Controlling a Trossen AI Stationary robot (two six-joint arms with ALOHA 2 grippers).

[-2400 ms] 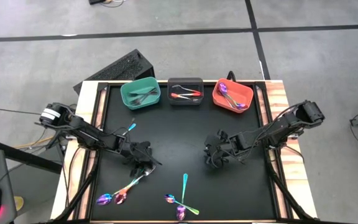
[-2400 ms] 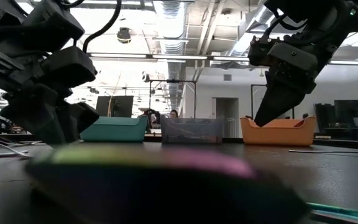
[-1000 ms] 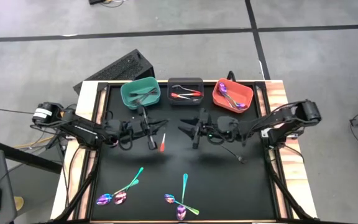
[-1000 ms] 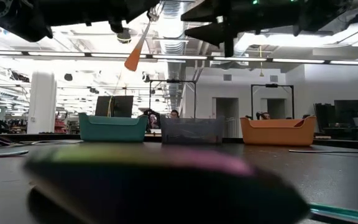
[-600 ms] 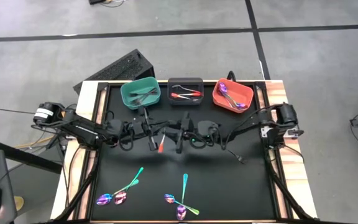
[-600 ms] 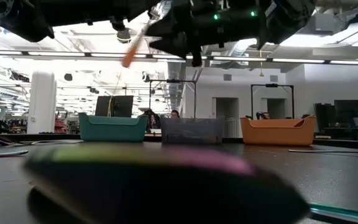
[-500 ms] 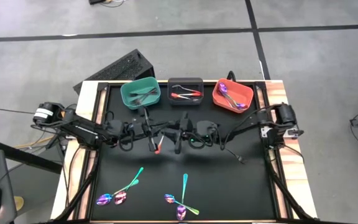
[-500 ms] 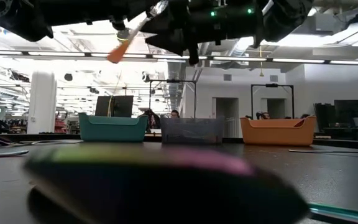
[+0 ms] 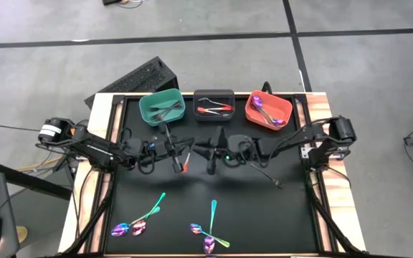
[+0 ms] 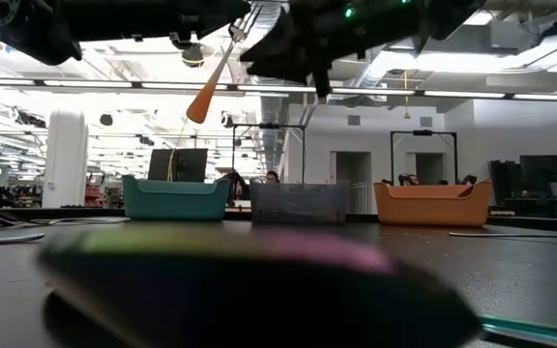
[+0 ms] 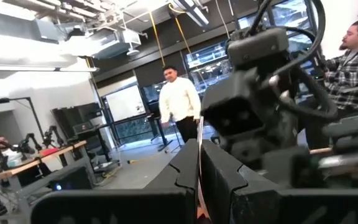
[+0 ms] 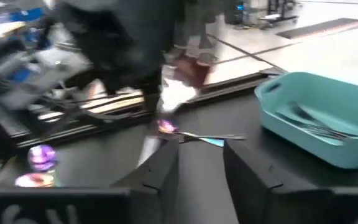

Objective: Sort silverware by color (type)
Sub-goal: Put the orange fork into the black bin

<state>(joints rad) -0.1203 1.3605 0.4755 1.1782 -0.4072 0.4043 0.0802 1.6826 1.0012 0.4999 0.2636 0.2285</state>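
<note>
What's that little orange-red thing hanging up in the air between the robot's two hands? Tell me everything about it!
It is an orange-red handled utensil, thin, with a silvery upper part. Whether it is a fork or a spoon is hard to tell. It hangs tilted above the black table, its orange-red end pointing down. The left gripper is shut on its silvery end. The right gripper sits right beside it with parted fingers, not clearly touching. It hovers in front of the dark grey bin.

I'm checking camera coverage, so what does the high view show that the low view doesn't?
Only the high view shows what lies inside the bins and the iridescent spoons laid out sharply on the mat. Only the low view shows the room's ceiling lights and doorways beyond the table. Both show the left gripper holding the orange-handled utensil in mid-air, with the teal bin, grey bin and orange bin.
</note>
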